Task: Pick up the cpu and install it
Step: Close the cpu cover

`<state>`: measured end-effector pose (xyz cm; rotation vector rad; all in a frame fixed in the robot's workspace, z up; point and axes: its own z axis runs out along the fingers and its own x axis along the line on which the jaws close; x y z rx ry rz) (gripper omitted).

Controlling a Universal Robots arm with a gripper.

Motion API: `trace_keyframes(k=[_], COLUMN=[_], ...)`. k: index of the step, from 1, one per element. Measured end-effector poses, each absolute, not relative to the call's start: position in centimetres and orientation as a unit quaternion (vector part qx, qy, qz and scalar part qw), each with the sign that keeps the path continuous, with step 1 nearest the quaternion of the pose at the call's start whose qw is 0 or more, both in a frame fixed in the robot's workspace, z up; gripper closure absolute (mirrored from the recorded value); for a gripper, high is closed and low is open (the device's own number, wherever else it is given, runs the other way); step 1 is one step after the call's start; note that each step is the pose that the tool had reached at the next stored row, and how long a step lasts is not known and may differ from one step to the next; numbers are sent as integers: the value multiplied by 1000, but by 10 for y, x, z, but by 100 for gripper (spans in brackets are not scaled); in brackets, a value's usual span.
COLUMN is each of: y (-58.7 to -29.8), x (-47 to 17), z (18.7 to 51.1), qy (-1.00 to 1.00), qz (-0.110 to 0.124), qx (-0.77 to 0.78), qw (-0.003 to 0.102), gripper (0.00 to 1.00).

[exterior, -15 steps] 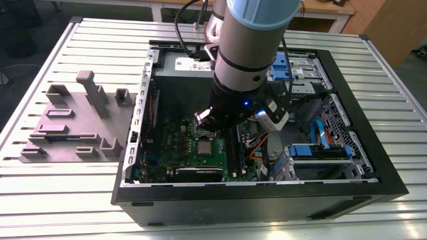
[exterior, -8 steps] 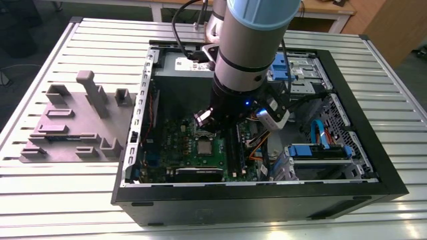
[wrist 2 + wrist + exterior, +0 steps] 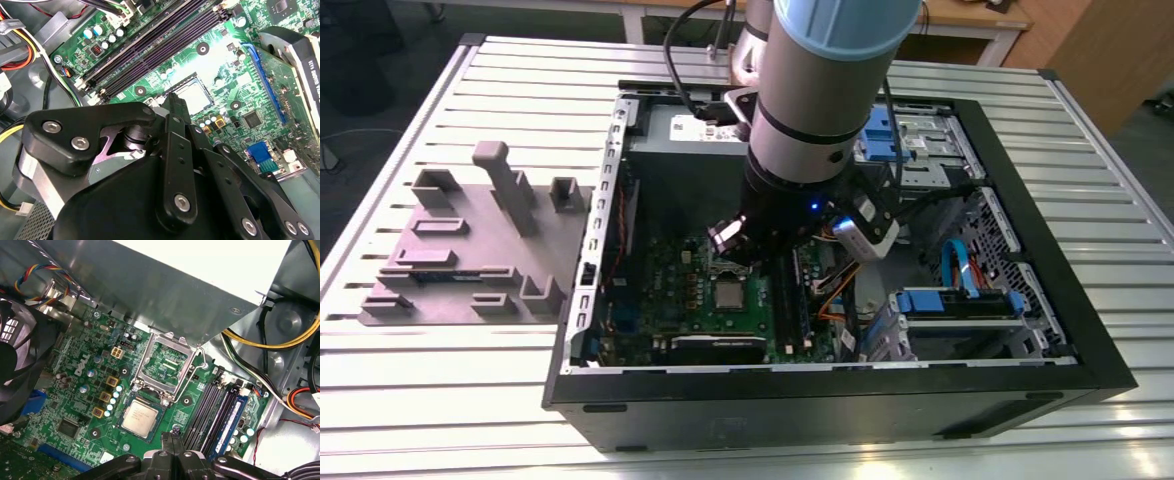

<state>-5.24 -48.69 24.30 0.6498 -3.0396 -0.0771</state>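
Cpu (image 3: 141,418) lies seated in the socket on the green motherboard (image 3: 75,405), with the metal retention frame (image 3: 165,365) hinged open beside it. Gripper (image 3: 174,434) hangs near the cpu, jaws closed together and holding nothing.

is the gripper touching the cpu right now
Apart. In the first wrist view the cpu shows its whole top, and a strip of green motherboard lies between it and the gripper.
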Motion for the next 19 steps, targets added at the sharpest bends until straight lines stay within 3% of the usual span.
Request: trace_keyframes(k=[7,14,19], y=[-487,-487,-487], x=[-52,-52,-52], z=[243,242,240], qy=[-968,-962,-951], qz=[-25,-83,-88], qx=[249,259,297], qw=[17,2,4], gripper=[90,90,90])
